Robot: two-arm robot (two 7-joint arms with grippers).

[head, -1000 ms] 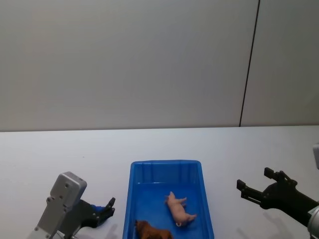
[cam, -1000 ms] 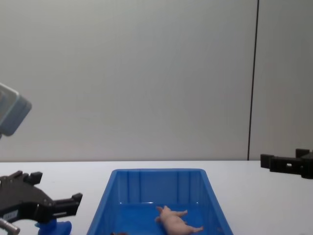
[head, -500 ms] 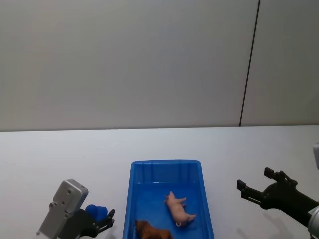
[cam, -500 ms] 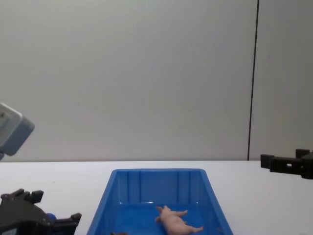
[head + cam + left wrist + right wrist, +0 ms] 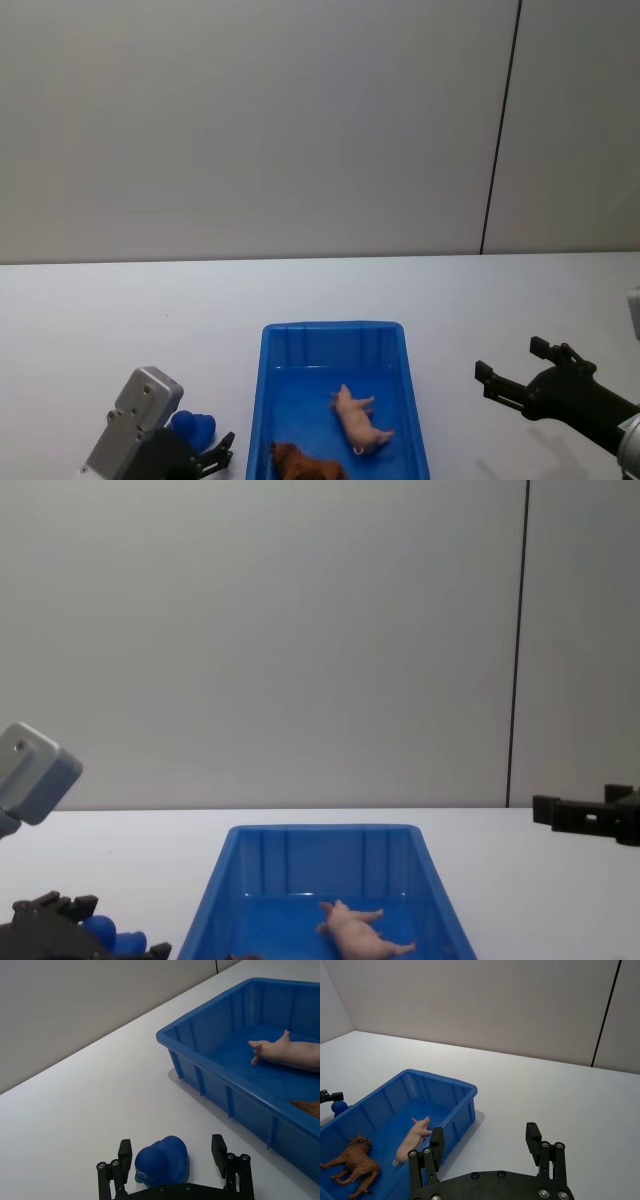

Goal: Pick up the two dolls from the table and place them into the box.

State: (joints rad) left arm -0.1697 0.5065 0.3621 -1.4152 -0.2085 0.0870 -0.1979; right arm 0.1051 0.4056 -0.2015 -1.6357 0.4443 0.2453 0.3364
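Lowered left gripper (image 5: 172, 1152) fingers spread over blue toy (image 5: 162, 1159) | right gripper (image 5: 484, 1147) fingers spread

- The box (image 5: 266, 395) is bright blue, walls and floor alike.
- The pig (image 5: 358, 421) is pale pink.
- The lion (image 5: 354, 1162) is reddish-brown, with a darker mane.
- The table (image 5: 120, 310) is plain white.
- The small cap-shaped toy (image 5: 162, 1159) is deep blue with a pale mark on its brim.
- The left gripper (image 5: 175, 1160) and the right gripper (image 5: 487, 1152) are black.
- The wall (image 5: 250, 120) is flat grey, crossed by one dark vertical line.
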